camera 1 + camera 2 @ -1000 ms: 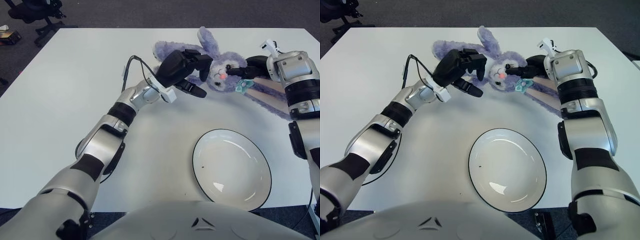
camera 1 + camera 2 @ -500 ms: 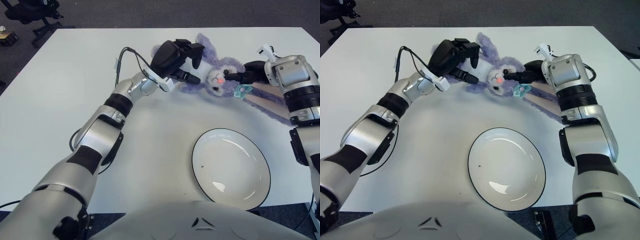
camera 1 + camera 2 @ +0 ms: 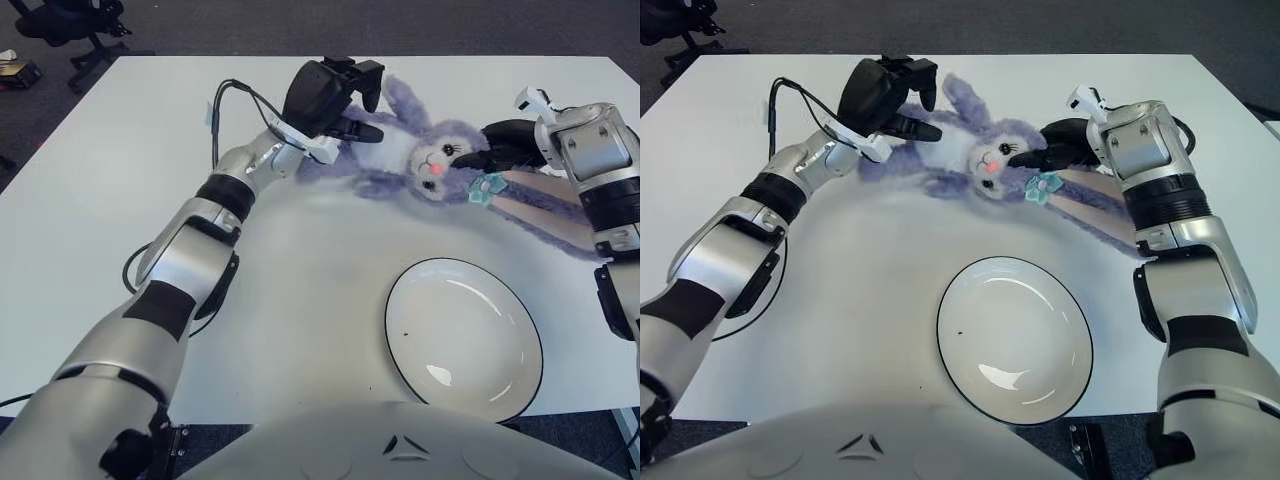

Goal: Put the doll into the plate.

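Purple plush doll (image 3: 425,160) lying on the white surface (image 3: 120,180) beyond the empty plate (image 3: 463,337), left hand (image 3: 328,95) with fingers curled over the doll's body end, right hand (image 3: 500,148) pinching the doll beside its head, plate nearer the robot

One doll (image 3: 430,160) (purple rabbit), one plate (image 3: 463,338), one table (image 3: 120,180)

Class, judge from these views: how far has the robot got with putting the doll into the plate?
Done: nothing yet; the round white black-rimmed plate holds nothing. In hand: the left hand and right hand sit against the purple plush rabbit doll lying on the white table. Left: lifting, placing.
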`<state>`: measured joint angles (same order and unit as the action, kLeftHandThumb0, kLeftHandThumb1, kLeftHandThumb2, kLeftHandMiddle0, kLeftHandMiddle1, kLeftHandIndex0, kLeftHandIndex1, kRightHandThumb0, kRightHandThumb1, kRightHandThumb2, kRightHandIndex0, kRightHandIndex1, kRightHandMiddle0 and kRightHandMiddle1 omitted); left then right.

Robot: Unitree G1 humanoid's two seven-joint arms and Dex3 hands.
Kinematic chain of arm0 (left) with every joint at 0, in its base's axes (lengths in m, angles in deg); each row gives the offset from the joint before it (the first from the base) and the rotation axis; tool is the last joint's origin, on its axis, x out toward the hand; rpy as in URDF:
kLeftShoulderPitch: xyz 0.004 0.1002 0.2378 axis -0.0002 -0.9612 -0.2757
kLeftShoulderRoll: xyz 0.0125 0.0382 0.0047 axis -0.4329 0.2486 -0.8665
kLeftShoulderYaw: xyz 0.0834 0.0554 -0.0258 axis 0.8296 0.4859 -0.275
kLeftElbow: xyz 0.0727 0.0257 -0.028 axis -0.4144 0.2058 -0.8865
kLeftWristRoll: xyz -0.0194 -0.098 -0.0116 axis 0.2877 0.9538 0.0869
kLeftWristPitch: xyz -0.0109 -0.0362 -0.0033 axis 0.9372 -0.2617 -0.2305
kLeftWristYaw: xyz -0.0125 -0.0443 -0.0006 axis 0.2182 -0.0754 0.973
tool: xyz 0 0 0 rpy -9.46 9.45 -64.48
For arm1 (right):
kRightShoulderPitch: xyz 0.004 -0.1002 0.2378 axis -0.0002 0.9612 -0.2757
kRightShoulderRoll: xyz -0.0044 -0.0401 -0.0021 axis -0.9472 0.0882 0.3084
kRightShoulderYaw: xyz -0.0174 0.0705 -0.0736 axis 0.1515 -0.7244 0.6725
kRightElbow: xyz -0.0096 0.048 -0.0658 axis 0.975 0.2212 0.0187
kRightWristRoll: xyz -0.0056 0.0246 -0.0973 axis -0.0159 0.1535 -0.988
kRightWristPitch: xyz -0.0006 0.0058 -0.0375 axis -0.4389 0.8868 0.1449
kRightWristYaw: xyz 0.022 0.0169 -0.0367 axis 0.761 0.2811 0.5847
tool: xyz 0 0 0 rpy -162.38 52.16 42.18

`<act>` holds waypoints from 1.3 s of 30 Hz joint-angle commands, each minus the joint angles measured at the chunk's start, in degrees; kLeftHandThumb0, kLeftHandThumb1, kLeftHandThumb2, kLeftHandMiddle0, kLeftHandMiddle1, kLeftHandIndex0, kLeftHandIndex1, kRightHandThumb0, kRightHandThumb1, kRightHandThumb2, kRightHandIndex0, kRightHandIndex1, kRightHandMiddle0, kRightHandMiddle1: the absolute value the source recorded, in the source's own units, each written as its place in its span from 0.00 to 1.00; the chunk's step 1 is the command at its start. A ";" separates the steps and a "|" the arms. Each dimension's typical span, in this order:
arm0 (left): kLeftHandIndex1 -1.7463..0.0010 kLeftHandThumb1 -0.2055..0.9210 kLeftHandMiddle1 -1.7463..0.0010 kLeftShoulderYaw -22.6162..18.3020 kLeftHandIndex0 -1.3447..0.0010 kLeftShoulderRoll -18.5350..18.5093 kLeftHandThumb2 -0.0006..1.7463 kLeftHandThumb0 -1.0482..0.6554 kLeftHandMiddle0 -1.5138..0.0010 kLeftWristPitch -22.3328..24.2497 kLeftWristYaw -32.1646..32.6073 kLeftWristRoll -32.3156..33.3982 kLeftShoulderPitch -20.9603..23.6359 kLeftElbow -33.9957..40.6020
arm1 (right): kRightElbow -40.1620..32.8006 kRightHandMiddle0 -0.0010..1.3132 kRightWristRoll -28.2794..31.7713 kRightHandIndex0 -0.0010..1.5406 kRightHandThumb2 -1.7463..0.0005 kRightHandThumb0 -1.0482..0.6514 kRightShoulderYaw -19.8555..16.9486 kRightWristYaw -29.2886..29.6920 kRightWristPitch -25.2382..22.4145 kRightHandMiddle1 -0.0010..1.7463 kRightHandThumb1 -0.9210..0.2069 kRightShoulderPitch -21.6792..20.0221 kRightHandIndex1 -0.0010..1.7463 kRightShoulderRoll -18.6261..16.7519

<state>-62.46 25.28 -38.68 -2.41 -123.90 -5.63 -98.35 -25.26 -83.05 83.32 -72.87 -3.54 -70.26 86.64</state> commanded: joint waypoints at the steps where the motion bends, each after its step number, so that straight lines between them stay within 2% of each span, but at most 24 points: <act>1: 0.00 1.00 0.00 0.72 0.39 -0.52 0.10 0.40 0.35 0.56 1.30 -0.56 1.84 -0.26 | -1.40 0.47 -0.18 0.72 0.92 0.40 0.87 -2.15 2.55 0.75 0.00 0.18 1.00 1.35; 7: 0.00 1.00 0.00 1.22 0.39 -0.62 0.10 0.40 0.35 0.69 1.73 -0.40 1.97 -0.40 | -1.19 0.48 -0.20 0.71 0.93 0.40 0.98 -2.48 3.15 0.74 0.00 0.13 1.00 1.45; 9: 0.00 1.00 0.00 1.32 0.38 -0.79 0.10 0.40 0.35 0.65 2.04 -0.46 2.10 -0.53 | -3.45 0.45 -0.64 0.68 0.91 0.40 2.13 -4.51 9.89 0.76 0.00 0.94 1.00 2.62; 11: 0.00 1.00 0.00 1.41 0.38 -0.89 0.10 0.40 0.34 0.59 2.20 -0.43 2.20 -0.65 | -4.40 0.42 -0.81 0.63 0.89 0.40 2.61 -5.76 14.07 0.79 0.00 1.40 1.00 3.23; 15: 0.00 1.00 0.00 1.58 0.38 -0.94 0.11 0.39 0.34 0.46 2.30 -0.30 2.34 -0.85 | -4.17 0.37 -0.87 0.57 0.85 0.40 2.49 -6.71 17.23 0.83 0.00 1.67 0.99 3.44; 21: 0.00 1.00 0.00 1.78 0.37 -1.01 0.11 0.39 0.34 0.38 2.41 -0.17 2.43 -0.97 | -3.74 0.35 -1.25 0.56 0.84 0.40 2.25 -7.42 19.54 0.84 0.00 1.79 0.99 3.40; 22: 0.00 1.00 0.00 1.84 0.37 -1.00 0.11 0.39 0.34 0.23 2.49 -0.17 2.51 -1.09 | -3.68 0.34 -0.07 0.55 0.84 0.40 1.96 -9.07 25.26 0.85 0.00 2.17 0.95 3.67; 23: 0.00 1.00 0.00 1.90 0.37 -1.01 0.11 0.39 0.34 0.08 2.58 -0.18 2.56 -1.16 | -3.74 0.29 1.47 0.49 0.81 0.35 1.34 -10.59 30.38 0.67 0.00 2.65 0.69 3.78; 24: 0.00 1.00 0.00 1.94 0.37 -1.02 0.11 0.39 0.34 -0.02 2.66 -0.19 2.59 -1.22 | -3.68 0.29 2.55 0.47 0.79 0.31 0.85 -11.63 33.94 0.50 0.00 2.97 0.46 3.81; 25: 0.00 1.00 0.00 1.96 0.37 -1.04 0.11 0.39 0.34 -0.09 2.70 -0.19 2.60 -1.25 | -3.50 0.30 3.17 0.46 0.77 0.29 0.52 -12.20 35.90 0.37 0.00 3.12 0.30 3.77; 28: 0.00 1.00 0.00 2.08 0.37 -0.96 0.12 0.38 0.33 -0.23 2.87 -0.26 2.65 -1.44 | -2.78 0.30 5.14 0.39 0.75 0.25 -0.76 -13.77 39.31 0.19 0.00 3.27 0.10 3.51; 31: 0.00 1.00 0.00 2.18 0.36 -0.97 0.12 0.38 0.33 -0.29 2.98 -0.25 2.70 -1.56 | -1.83 0.30 5.54 0.35 0.75 0.24 -1.12 -14.37 41.00 0.12 0.00 3.15 0.03 3.33; 36: 0.00 1.00 0.00 2.34 0.36 -0.99 0.12 0.38 0.33 -0.37 3.17 -0.21 2.80 -1.74 | -0.63 0.31 5.67 0.34 0.74 0.24 -1.41 -14.92 42.63 0.09 0.00 2.96 0.01 3.10; 37: 0.00 1.00 0.00 2.47 0.36 -0.95 0.12 0.38 0.33 -0.53 2.98 -0.21 2.80 -1.83 | -2.20 0.31 4.79 0.34 0.74 0.24 -3.04 -9.71 47.43 0.08 0.00 4.92 0.00 2.48; 39: 0.00 1.00 0.00 2.66 0.36 -0.92 0.12 0.38 0.33 -0.81 2.63 -0.20 2.80 -1.95 | -5.24 0.28 1.95 0.25 0.74 0.22 -5.30 -0.75 54.71 0.07 0.00 8.36 0.00 1.93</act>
<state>-60.48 24.68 -39.00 0.13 -123.96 -4.22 -99.66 -27.30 -78.43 81.13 -83.42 42.65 -65.96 89.61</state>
